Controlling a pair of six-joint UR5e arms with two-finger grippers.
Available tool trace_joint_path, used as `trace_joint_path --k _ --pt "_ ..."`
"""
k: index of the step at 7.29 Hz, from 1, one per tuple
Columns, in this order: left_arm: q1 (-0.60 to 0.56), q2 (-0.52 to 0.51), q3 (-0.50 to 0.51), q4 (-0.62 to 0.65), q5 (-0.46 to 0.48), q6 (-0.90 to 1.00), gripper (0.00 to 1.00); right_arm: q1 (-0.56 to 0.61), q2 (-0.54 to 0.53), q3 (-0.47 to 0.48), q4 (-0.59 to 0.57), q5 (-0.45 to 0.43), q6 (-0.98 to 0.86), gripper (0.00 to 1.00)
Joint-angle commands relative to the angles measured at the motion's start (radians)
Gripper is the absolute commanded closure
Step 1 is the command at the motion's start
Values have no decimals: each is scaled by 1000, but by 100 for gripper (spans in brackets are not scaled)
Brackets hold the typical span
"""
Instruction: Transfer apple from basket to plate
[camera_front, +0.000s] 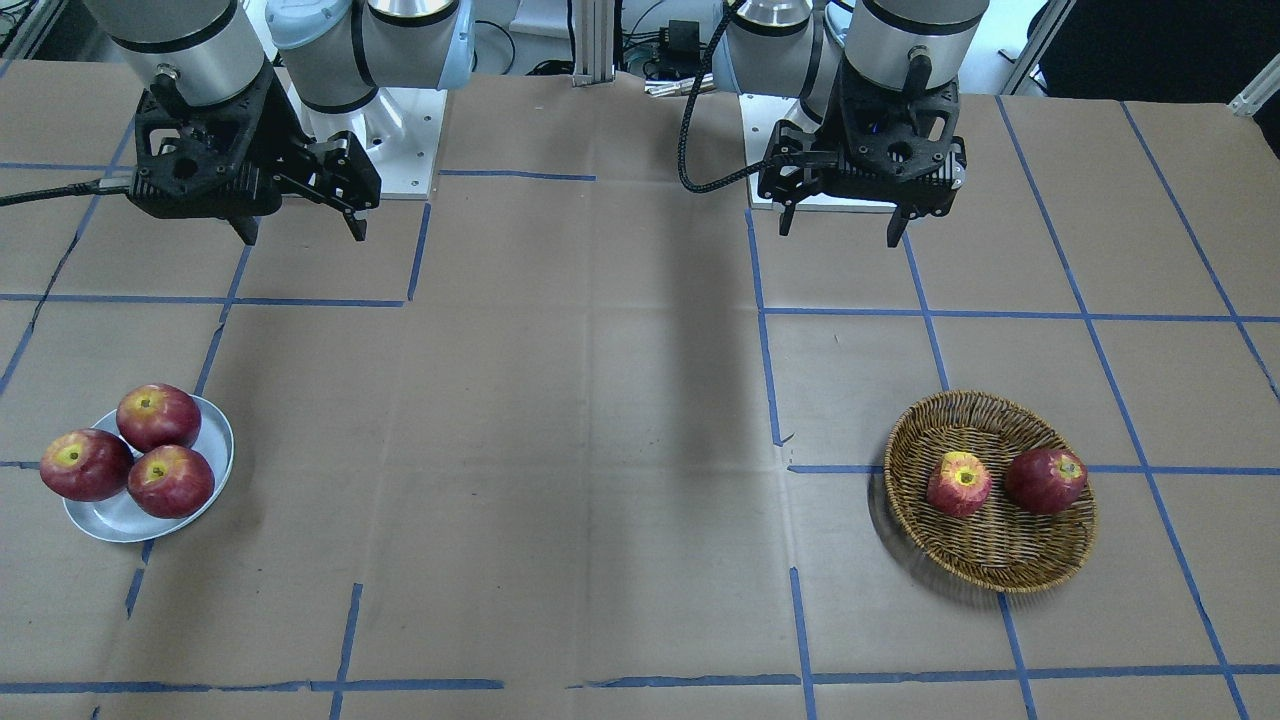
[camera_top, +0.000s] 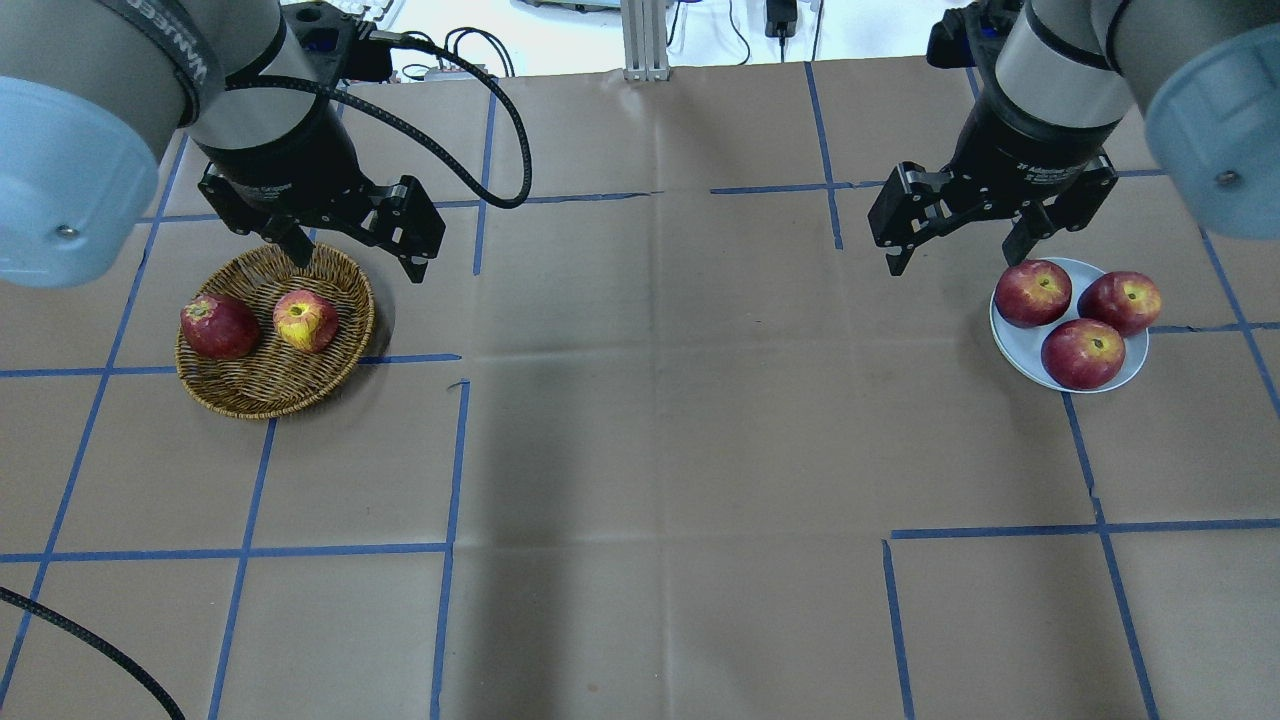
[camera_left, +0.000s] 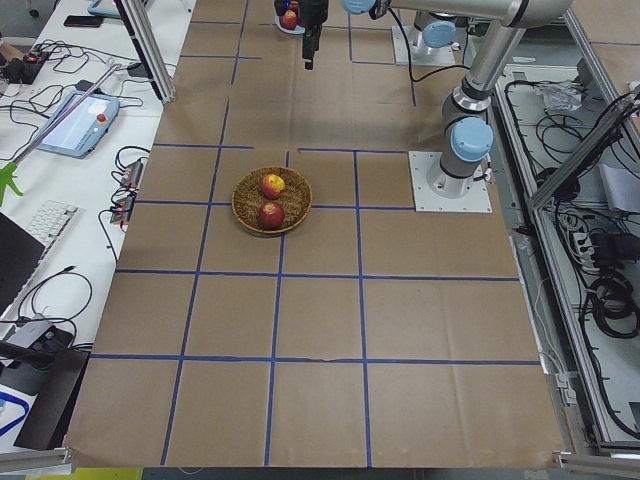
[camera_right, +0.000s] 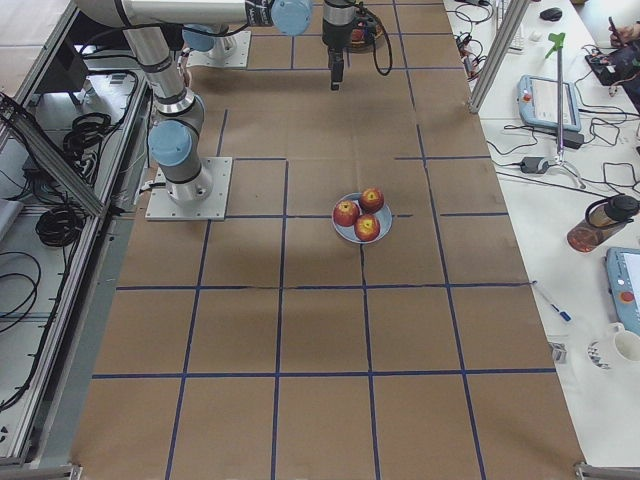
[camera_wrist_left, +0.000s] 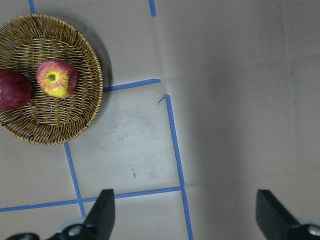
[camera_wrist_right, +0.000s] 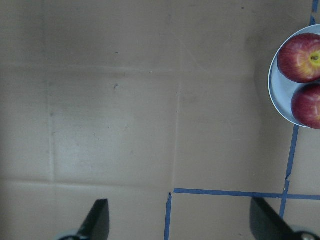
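Note:
The apple (camera_top: 306, 320), light red with a yellow patch around its stem dip, lies in the wicker basket (camera_top: 270, 390) beside a darker red apple (camera_top: 219, 326). It also shows in the front view (camera_front: 959, 484) and the left wrist view (camera_wrist_left: 57, 78). The pale plate (camera_top: 1012, 346) holds three dark red apples. My left gripper (camera_top: 360, 258) is open and empty, raised above the table just behind the basket. My right gripper (camera_top: 956, 250) is open and empty, raised beside the plate's inner edge.
The table is covered in brown paper with blue tape lines (camera_top: 450, 460). The robot bases (camera_front: 400, 130) stand at the table's back edge. An operator desk with a keyboard and cables (camera_left: 60, 120) lies along the table's front edge.

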Motion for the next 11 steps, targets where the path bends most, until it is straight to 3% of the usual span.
trace_joint_path --k 1,7,9,11 --pt "0 0 -1 -1 0 2 1 -2 0 1 0 0 0 0" --pt "0 -7 -7 7 0 5 1 -2 2 1 -2 0 1 0" --pt "3 2 -51 14 0 56 1 -3 2 1 -2 0 1 0" --pt "35 2 -202 237 0 200 1 -5 2 3 -2 0 0 0"
